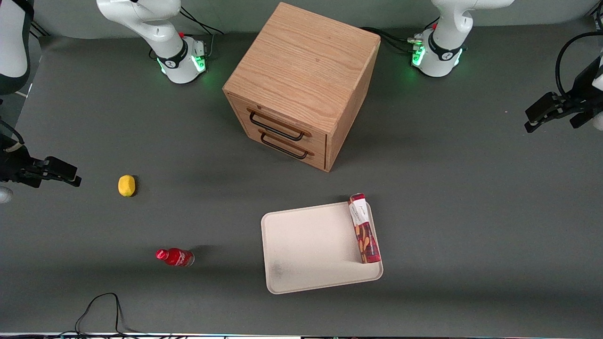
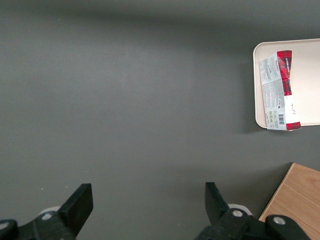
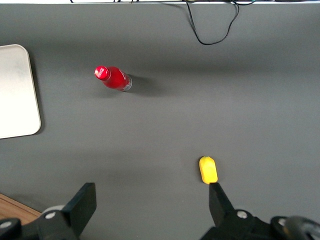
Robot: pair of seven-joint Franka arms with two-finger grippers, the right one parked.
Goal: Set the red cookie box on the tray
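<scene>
The red cookie box (image 1: 364, 229) lies flat on the cream tray (image 1: 306, 245), along the tray's short side toward the working arm's end of the table. Its white end pokes slightly over the rim farthest from the front camera. The left wrist view shows the same box (image 2: 280, 90) on the tray (image 2: 307, 75), grey label panel facing the working arm. My left gripper (image 1: 549, 120) hangs above bare table toward the working arm's end, well apart from the box. Its fingers (image 2: 80, 200) stand wide apart with nothing between them, so the gripper (image 2: 147, 192) is open.
A wooden two-drawer cabinet (image 1: 301, 80) stands farther from the front camera than the tray. A yellow lemon (image 1: 126, 185) and a small red bottle (image 1: 175, 257) lie toward the parked arm's end. A black cable (image 1: 99, 306) loops near the front edge.
</scene>
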